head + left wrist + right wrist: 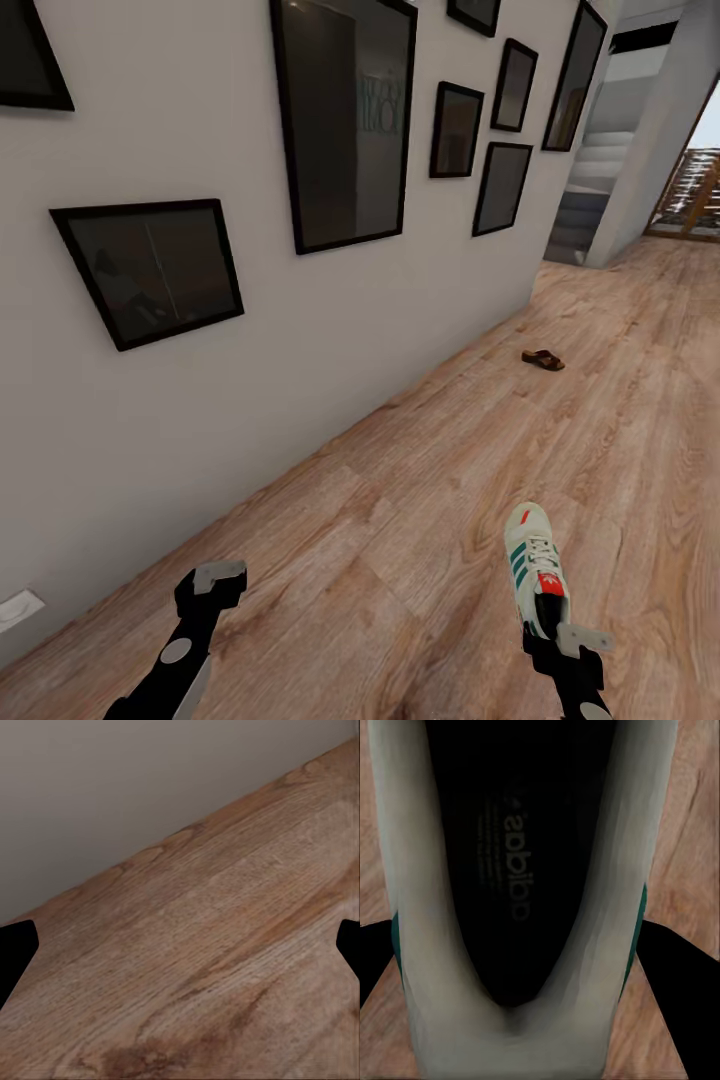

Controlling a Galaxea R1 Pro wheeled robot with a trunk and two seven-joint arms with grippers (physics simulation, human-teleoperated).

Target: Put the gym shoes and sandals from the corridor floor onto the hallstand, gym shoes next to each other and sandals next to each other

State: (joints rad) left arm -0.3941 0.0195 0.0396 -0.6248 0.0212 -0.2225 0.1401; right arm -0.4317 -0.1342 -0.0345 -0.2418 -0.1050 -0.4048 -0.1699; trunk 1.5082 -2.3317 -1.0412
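One white gym shoe point(533, 566) with green stripes and a red tongue points away from me at the lower right. My right gripper point(560, 628) is shut on its heel. In the right wrist view the shoe's heel rim point(510, 1039) sits between the dark fingers point(679, 982), which press its sides. One brown sandal point(543, 360) lies on the wood corridor floor point(430, 470) farther ahead, near the wall. My left gripper point(214, 583) hangs open over bare floor by the wall, fingers point(15, 945) spread wide. A light-grey stepped shape point(592, 175) at the corridor's far end looks like a staircase.
A white wall point(300, 330) with several black-framed pictures point(345, 120) runs along the left. A doorway with a wooden lattice point(695, 190) opens at the far right. Open floor stretches ahead and to the right.
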